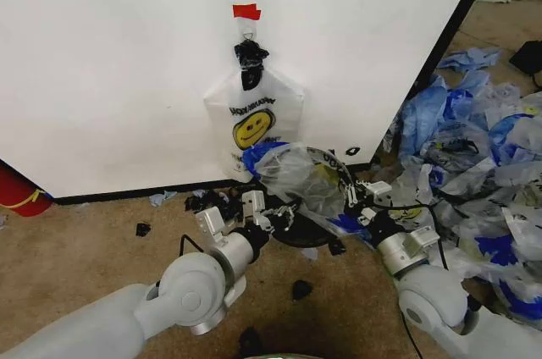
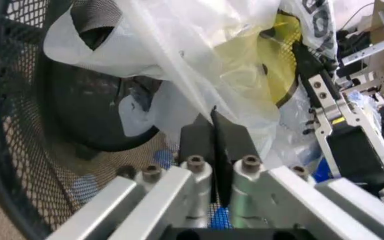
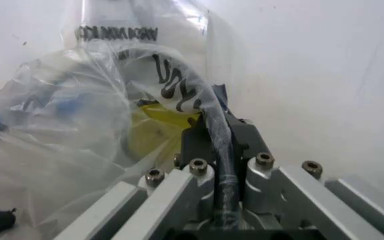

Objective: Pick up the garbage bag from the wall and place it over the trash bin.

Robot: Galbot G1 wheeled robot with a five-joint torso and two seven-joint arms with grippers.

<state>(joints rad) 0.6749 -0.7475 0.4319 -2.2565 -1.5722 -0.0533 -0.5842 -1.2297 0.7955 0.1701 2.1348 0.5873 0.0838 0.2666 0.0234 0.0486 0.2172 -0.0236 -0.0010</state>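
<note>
Garbage bag (image 1: 298, 174) stretched between left end effector (image 1: 269, 217) and right end effector (image 1: 362, 198), both clamped on its plastic, mouth spread over trash bin (image 1: 306, 236) rim, apparently for lining. Another bag (image 1: 251, 118) hanging on wall (image 1: 110, 71).

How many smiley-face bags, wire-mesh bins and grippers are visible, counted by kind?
Smiley-face garbage bags: at least 3, one hanging on the wall, one held over the bin, at least one in the pile at right
Black wire-mesh trash bin: 1
Grippers: 2, left gripper, right gripper
Total: at least 6
</note>
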